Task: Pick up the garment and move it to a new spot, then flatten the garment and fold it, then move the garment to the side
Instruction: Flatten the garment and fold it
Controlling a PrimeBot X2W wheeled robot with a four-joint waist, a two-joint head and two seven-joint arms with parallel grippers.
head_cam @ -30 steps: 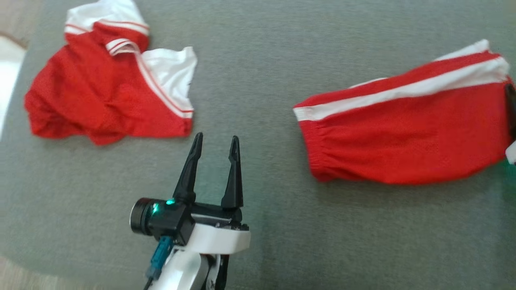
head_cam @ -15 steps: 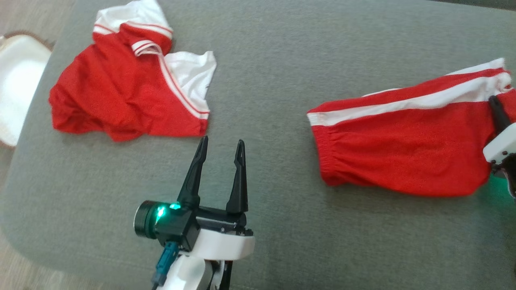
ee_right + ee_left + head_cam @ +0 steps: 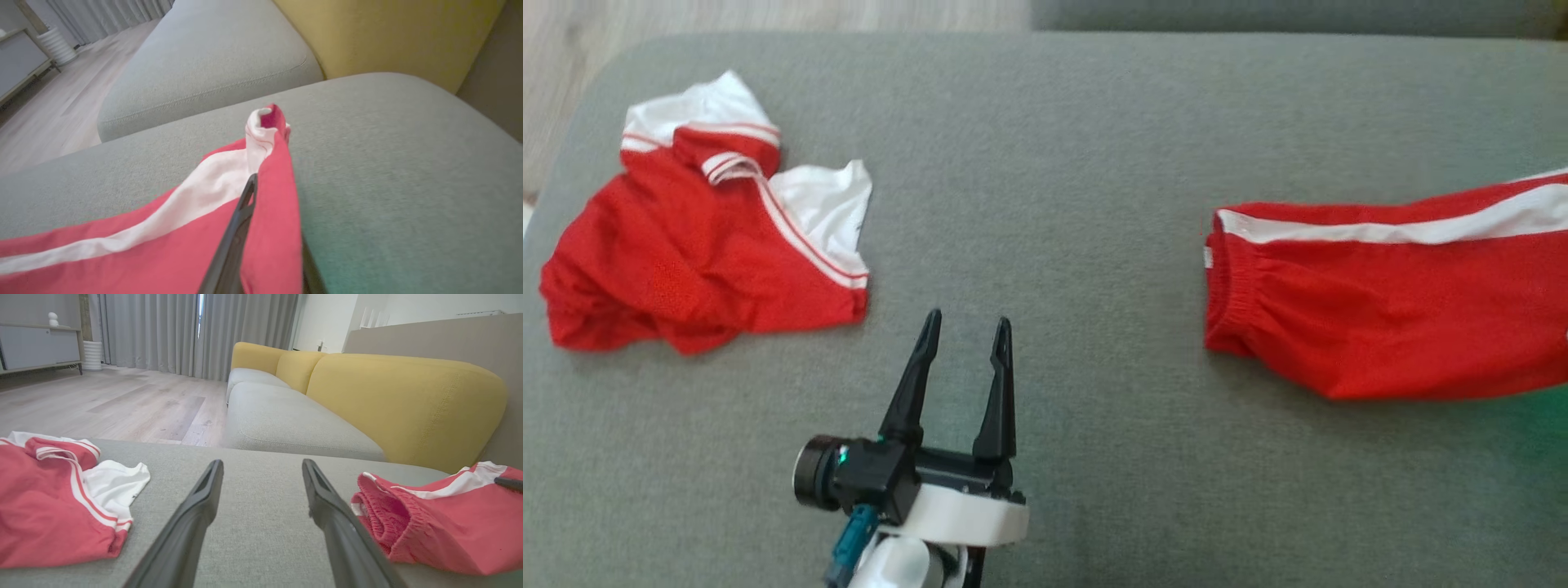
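Observation:
The garment, a pair of red shorts point(image 3: 1380, 327) with a white side stripe, lies on the grey cushion point(image 3: 1045, 163) at the right, its far end running past the head view's edge. In the right wrist view my right gripper point(image 3: 265, 192) is shut on a raised fold of the shorts point(image 3: 163, 253) at the striped hem. One dark finger point(image 3: 241, 220) shows; red fabric covers the other. My left gripper point(image 3: 967, 318) stands open over bare cushion between the two garments, holding nothing. The left wrist view has it point(image 3: 262, 463) left of the shorts' elastic waistband point(image 3: 380, 514).
A crumpled red and white jersey point(image 3: 694, 253) lies at the cushion's left end. Yellow backrests point(image 3: 400, 400) and another grey seat point(image 3: 282, 420) lie beyond the cushion. Wooden floor point(image 3: 102, 404) runs past the left edge.
My right gripper has shut on the shorts' hem and drawn the shorts to the right, widening the gap to the jersey. The head camera has shifted. The left gripper stays open.

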